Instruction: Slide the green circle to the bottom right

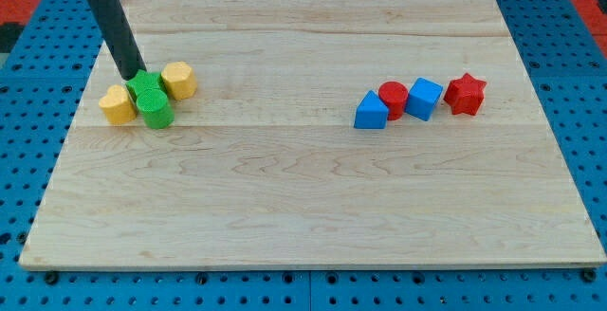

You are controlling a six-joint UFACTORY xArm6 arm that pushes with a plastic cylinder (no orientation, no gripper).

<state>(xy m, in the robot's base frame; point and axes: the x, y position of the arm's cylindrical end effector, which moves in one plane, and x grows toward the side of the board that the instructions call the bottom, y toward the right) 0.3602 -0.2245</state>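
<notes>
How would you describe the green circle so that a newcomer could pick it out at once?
Look at the wooden board's left side, where four blocks huddle below my tip. The green circle is the lowest, a round cylinder, unlike the green star above and its yellow neighbours.

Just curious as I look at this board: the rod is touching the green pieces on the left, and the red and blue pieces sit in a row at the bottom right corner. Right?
Not quite. In the camera view the red and blue pieces sit in a row at the right, in the board's upper half, not the bottom corner. My tip is indeed at the green pieces on the left.
</notes>
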